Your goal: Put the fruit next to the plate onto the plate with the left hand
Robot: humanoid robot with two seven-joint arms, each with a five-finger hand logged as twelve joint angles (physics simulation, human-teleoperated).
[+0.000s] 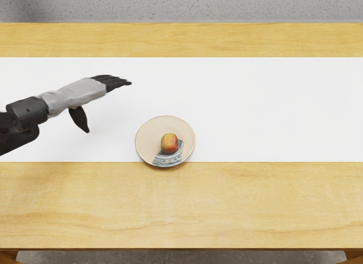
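A small red and yellow apple (169, 142) sits on the round beige plate (150, 136), a little right of its middle, beside a blue patterned patch near the front rim. My left hand (105, 89) hovers up and to the left of the plate, well apart from it. Its fingers are stretched out flat toward the right, the thumb hangs down, and it holds nothing. The right arm does not show.
The plate rests on a wide white runner (255, 105) that crosses the wooden table (181, 201). Bare wood runs along the front and back edges.
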